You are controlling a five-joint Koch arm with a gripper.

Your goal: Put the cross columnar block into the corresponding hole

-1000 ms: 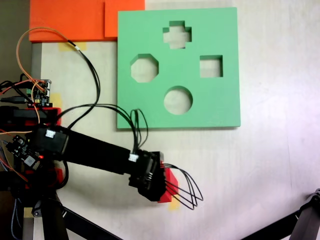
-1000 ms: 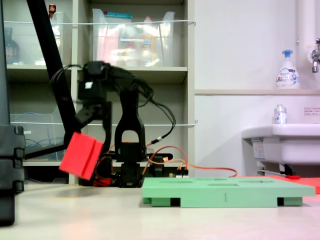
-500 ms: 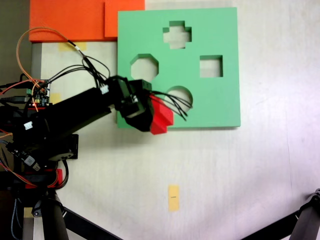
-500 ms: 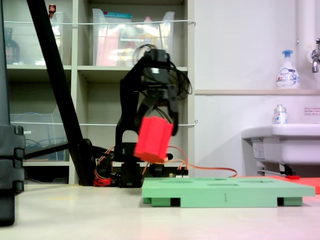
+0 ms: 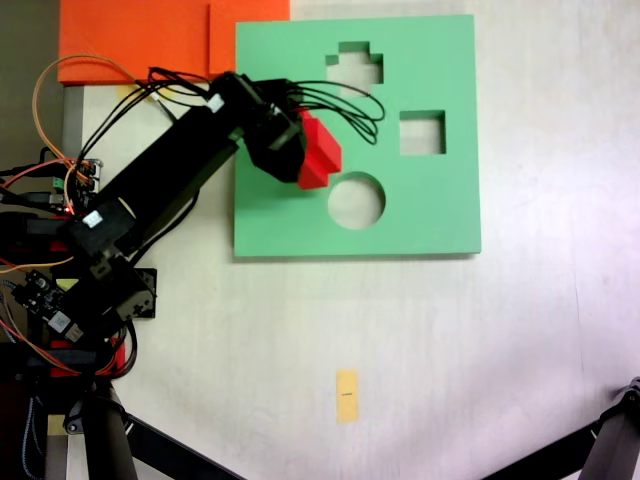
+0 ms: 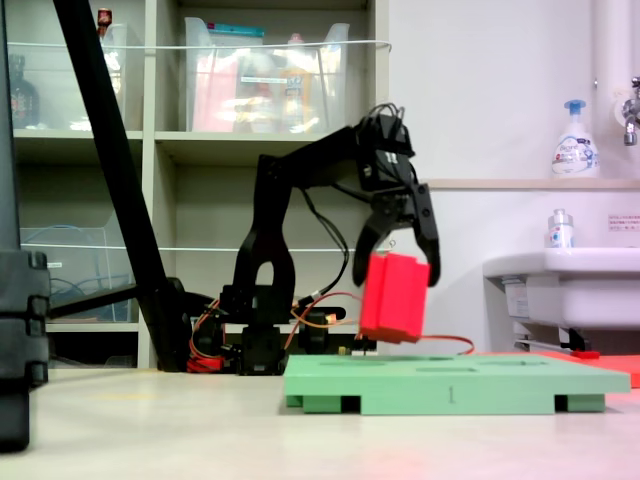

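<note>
We've got the gripper [image 6: 397,268] clamped on the red block [image 6: 393,297], jaws on either side of its top, holding it in the air just above the green board [image 6: 450,382]. The block hangs slightly tilted. At 2 o'clock from it there's a soap bottle [image 6: 575,139] on the ledge, and a sink [image 6: 565,283] at 3 o'clock.

A pale surface [image 5: 520,340] carries a green board [image 5: 440,210] with four cutouts, orange sheets [image 5: 130,40] touching its upper-left corner, and a yellow tape strip [image 5: 346,395] well apart
</note>
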